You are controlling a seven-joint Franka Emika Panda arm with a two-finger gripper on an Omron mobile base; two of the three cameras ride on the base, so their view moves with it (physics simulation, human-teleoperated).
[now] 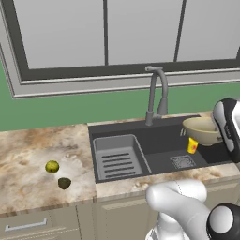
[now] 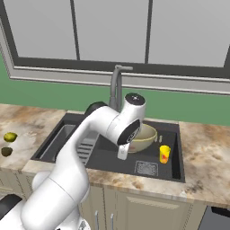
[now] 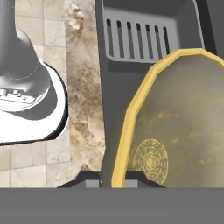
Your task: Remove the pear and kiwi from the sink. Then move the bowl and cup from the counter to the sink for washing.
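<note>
One bowl (image 3: 175,122) – rim pinched in end effector (image 3: 113,179), over sink (image 1: 159,140)

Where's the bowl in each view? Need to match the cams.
Left base view: bowl at right edge, above the sink, over the yellow cup.
Right base view: centre, partly behind the arm's wrist, left of the cup.
Hand view: right half, rim clamped in the claw.
Shared landmark: ribbed tray insert.

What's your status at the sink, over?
Pincer shut on bowl rim, bowl held over sink. Cup already in basin. Pear, kiwi out on counter. Nothing blocking.
</note>
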